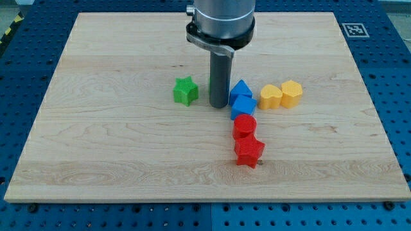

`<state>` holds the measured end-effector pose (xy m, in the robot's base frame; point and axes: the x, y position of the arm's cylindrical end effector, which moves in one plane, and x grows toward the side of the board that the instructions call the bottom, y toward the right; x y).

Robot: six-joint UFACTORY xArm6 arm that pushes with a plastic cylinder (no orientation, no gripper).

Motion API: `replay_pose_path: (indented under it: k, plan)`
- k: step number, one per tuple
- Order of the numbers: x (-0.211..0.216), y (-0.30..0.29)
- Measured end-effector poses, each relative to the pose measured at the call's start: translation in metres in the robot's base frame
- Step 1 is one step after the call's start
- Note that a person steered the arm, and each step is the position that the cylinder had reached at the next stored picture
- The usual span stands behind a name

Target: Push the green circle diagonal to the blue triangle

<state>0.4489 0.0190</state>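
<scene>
A: What lies nearest the view's bottom?

B: A red star-shaped plastic block [249, 153], and touching it just above, a red round plastic block [244, 125]. Above that comes a blue squarish plastic block [243, 106], in contact with the red one.

A: And your rod?

B: My tip [218, 104] rests on the pale wooden board [96, 154], just left of that blue block. It carries no fingers (only a plain dark rod), so it grasps nothing. A green star-shaped plastic block [185, 90] sits apart on its left.

A: To the right?

B: A yellow heart-shaped plastic block [270, 96] touches a second yellow plastic block [291, 93], its shape unclear.

A: The task's pieces?

B: The blue triangular plastic block [240, 88] stands just right of the rod. A thin green sliver [209, 82] peeks out at the rod's left edge, possibly the green circle, mostly hidden.
</scene>
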Motion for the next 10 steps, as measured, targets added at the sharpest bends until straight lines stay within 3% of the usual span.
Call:
replay_pose_path:
  k: [2, 5, 10]
  plan:
    - [-0.036, 0.001]
    - [-0.037, 0.032]
    - [-0.083, 0.010]
